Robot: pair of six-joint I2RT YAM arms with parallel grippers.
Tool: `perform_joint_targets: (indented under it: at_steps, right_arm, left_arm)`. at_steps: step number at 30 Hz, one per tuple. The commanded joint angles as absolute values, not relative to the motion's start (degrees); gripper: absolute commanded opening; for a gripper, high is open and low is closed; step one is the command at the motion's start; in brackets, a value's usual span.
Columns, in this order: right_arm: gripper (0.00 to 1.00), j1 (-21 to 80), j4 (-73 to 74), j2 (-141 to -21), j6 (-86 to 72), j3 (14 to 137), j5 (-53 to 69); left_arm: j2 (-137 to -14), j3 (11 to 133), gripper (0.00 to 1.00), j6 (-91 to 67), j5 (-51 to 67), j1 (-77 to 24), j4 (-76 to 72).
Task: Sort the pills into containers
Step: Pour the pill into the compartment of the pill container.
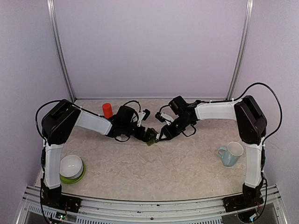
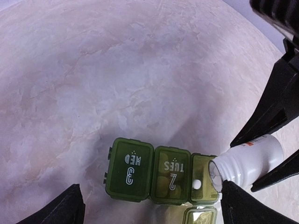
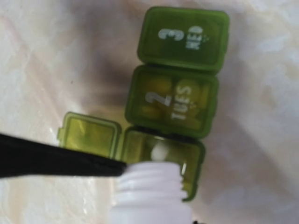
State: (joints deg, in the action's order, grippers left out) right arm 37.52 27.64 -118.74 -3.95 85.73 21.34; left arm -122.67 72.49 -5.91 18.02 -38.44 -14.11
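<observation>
right gripper (image 1: 161, 136) clamps tilted white bottle (image 2: 250, 161) over containers (image 2: 133, 170); left gripper (image 2: 154, 207) hovers wide.

containers (image 2: 162, 175) | one lid: 3 WED | next lid: 2 TUES
</observation>
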Motion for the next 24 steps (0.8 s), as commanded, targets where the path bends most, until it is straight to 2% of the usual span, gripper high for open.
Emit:
perform_joint_targets:
  at_steps: [1, 24]
  right_arm:
    - [0.00, 38.5, 30.6, -120.0, -4.6, 89.8, 22.5]
    - [0.00, 38.5, 36.8, -122.4, -4.0, 95.7, 23.2]
  left_arm:
    - [-124.0, 74.0, 0.99, -5.2, 18.0, -38.5, -13.5]
    - [-124.2, 74.0, 0.99, -5.0, 18.8, -38.7, -13.4]
